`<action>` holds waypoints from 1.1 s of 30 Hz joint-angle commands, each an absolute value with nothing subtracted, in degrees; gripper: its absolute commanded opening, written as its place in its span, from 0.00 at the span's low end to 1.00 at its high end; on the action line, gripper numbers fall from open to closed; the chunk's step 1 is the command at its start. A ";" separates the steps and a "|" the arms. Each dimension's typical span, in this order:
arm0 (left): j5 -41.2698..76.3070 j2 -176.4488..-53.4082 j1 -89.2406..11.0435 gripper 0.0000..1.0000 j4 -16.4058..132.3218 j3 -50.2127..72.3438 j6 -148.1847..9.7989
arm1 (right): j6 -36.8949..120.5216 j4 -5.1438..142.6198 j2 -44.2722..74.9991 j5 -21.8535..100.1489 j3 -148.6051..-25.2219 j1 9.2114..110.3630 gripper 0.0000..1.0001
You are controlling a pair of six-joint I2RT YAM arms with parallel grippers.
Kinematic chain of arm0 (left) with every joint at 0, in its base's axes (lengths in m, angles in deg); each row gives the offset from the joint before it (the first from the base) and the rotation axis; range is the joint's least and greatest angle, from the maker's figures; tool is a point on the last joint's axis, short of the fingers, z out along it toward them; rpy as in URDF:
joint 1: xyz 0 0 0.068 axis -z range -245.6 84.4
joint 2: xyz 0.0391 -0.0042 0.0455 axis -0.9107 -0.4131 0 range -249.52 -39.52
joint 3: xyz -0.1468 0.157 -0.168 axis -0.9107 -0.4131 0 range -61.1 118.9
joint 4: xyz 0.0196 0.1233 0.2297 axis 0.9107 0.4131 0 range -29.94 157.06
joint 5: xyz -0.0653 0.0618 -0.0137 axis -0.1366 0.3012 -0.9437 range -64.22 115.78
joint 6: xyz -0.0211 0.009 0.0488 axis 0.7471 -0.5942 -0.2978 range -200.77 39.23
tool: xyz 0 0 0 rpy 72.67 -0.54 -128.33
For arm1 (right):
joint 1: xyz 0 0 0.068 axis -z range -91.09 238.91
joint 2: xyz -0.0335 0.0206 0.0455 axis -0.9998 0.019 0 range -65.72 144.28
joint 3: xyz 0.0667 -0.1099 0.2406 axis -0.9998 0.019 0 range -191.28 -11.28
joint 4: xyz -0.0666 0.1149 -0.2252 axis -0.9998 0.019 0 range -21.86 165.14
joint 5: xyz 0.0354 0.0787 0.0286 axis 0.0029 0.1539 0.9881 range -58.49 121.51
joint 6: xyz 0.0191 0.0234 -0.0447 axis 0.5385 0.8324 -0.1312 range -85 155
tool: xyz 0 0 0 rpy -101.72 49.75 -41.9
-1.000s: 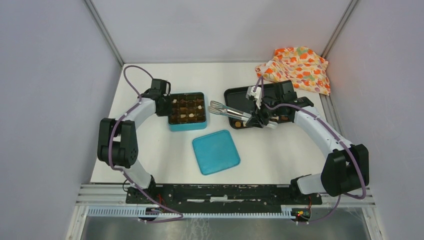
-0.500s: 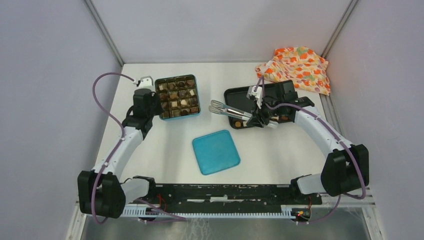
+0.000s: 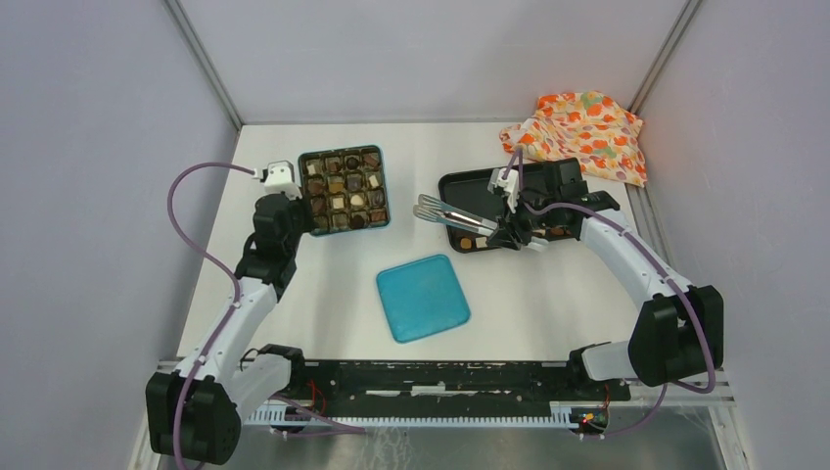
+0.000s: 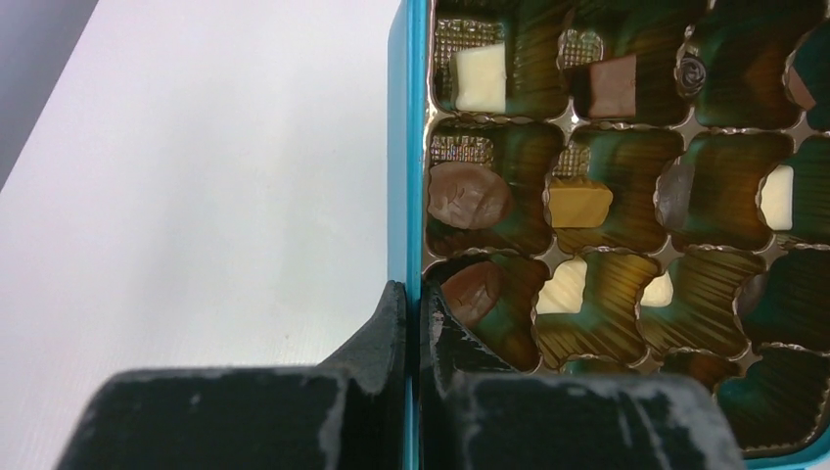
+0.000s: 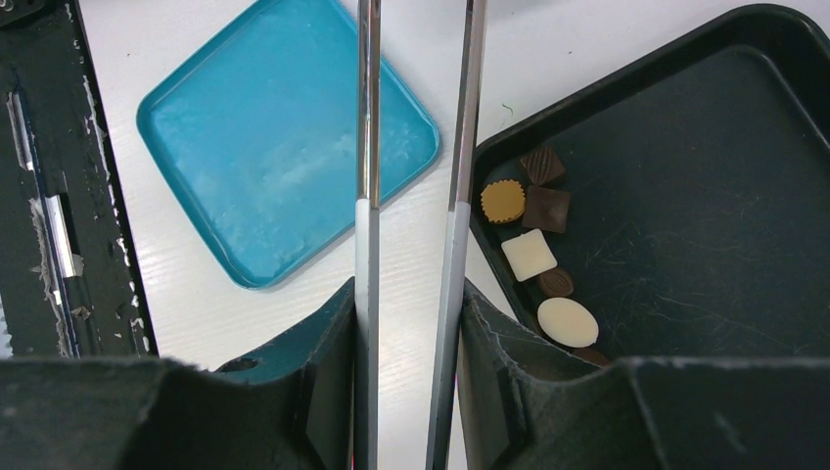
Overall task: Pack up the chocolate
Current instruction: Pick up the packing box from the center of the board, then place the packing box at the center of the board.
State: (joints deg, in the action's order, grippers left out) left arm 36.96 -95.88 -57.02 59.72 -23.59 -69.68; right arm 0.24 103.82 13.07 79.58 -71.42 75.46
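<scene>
A lab test cell: bare grey walls (image 3: 88, 147) and aluminium framing (image 3: 204, 64) around a white table (image 3: 333, 284)

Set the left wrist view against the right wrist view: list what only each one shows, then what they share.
Left wrist only: the teal box, its compartments holding boxed chocolates, and the left pincer shut on the box's side wall.
Right wrist only: the right pincer gripping the metal tongs, the teal lid lying on the table, and the black tray with loose chocolates along one edge.
Both: the white table, and chocolate, though different pieces.
</scene>
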 commanded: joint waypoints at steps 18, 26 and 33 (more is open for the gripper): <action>36.40 -92.43 -56.23 0.02 47.90 -22.29 -70.11 | -0.74 102.67 12.70 80.35 -71.31 76.57 0.41; 29.75 -106.55 -56.26 0.02 59.32 -13.97 -65.99 | -1.43 103.28 12.25 79.45 -70.78 79.22 0.41; 26.05 -117.30 -56.28 0.02 65.94 -8.76 -65.15 | -1.97 103.44 12.97 77.08 -70.65 80.03 0.41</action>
State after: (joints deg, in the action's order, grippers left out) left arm 30.12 -115.07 -56.47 66.41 -14.47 -69.44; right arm -0.55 104.13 13.09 77.83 -70.39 79.64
